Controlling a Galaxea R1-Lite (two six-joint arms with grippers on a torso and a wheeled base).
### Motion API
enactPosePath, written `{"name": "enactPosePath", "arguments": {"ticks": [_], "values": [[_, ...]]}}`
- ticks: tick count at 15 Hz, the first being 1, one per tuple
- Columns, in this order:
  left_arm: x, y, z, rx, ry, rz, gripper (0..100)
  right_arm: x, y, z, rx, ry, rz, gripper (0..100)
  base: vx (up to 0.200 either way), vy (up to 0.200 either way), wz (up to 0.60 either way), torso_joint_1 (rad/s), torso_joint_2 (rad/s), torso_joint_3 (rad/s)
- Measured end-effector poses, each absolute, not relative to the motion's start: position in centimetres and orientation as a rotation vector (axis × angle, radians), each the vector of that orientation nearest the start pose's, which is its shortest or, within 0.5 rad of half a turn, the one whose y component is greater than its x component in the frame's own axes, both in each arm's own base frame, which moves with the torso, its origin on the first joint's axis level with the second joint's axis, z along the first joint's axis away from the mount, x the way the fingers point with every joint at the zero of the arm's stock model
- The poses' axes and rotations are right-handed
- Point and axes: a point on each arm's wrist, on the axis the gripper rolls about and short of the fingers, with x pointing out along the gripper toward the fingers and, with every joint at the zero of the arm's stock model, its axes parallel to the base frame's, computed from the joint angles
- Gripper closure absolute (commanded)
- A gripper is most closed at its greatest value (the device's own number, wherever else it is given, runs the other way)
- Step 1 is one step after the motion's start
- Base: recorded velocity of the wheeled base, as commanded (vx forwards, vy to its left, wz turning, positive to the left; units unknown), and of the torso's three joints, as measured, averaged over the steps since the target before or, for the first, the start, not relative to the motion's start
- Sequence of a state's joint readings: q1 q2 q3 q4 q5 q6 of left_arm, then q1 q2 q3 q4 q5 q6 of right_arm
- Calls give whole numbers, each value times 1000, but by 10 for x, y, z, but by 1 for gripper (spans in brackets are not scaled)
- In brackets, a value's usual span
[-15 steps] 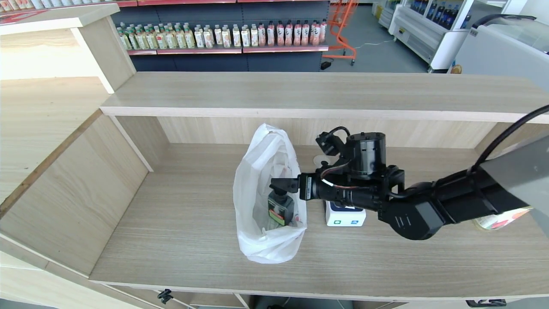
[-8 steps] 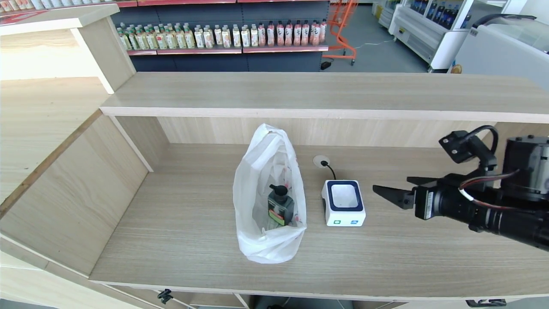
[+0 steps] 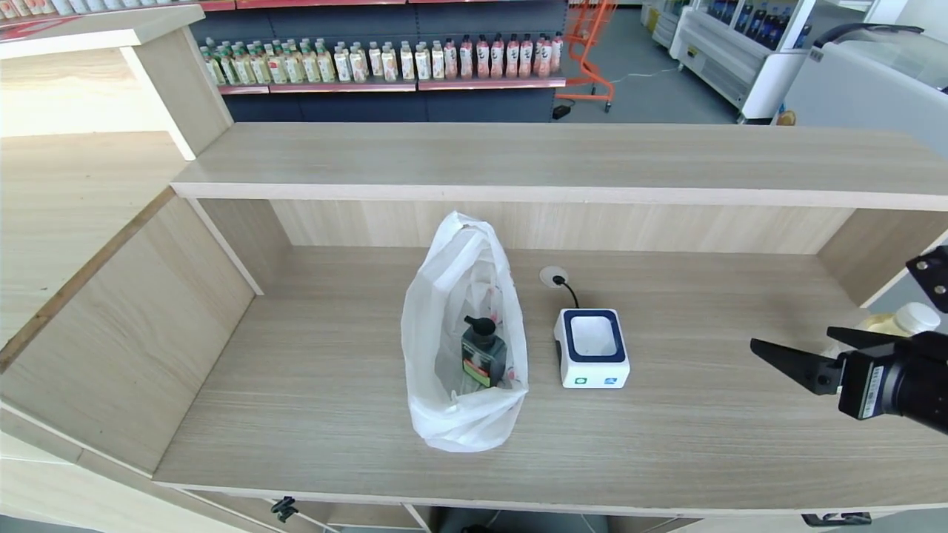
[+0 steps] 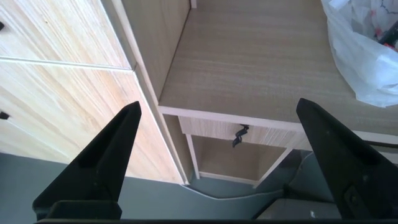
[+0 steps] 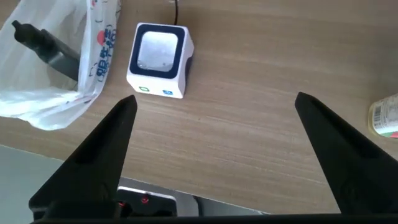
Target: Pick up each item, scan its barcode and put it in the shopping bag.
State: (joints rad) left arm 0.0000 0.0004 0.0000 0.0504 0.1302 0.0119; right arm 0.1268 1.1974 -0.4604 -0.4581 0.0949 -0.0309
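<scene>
- Left gripper (image 4: pixel 217 106): released, jaws spread wide and holding nothing. It hangs off the near left corner of the desk (image 3: pixel 666 444), well apart from the task's things.
- Shopping bag (image 3: pixel 452 296): thin white translucent plastic, standing upright on the middle of the desk with its mouth open. The near side sags into soft folds. Judgement: the film will yield to any contact, so an item lowered in should clear the rim.
- Pump bottle (image 3: pixel 483 354): it stands upright inside the shopping bag. It has a dark grey body, a black pump head and a red and green label on the near face. It has stayed in place over the last second, so this item counts as bagged.
- Scanner (image 3: pixel 591 348): a white cube with a dark-framed window facing up, just right of the shopping bag. Its cable runs to a port on the far side.
- Right gripper (image 3: pixel 792 337): one second ago it was over the bag mouth, above the pump bottle. It has since withdrawn to the right, past the scanner, to the right edge of the desk. Its jaws are apart and hold nothing.
- Pale bottle (image 3: pixel 907 320): it has a white cap and sits at the far right, just beyond the right gripper. Judgement: it is probably the next item to pick up and scan.
</scene>
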Motion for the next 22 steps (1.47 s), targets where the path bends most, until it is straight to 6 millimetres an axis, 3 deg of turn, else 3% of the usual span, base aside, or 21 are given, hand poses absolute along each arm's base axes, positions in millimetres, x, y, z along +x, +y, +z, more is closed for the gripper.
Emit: {"name": "enactPosePath", "arguments": {"ticks": [3,6,14,22], "values": [[-23,3,70,10,51,132,0,165,22,192,-27,268,195,0,-200,-200,0,-9,-4,6],[-23,3,70,9,51,132,0,164,22,194,-22,259,186,0,0,0,0,0,0,0],[-23,3,70,21,53,129,0,172,19,186,61,304,58,0,0,-200,0,4,1,2],[-23,3,70,33,53,129,0,177,1,177,78,345,-58,0,0,-200,0,2,1,1]]}}
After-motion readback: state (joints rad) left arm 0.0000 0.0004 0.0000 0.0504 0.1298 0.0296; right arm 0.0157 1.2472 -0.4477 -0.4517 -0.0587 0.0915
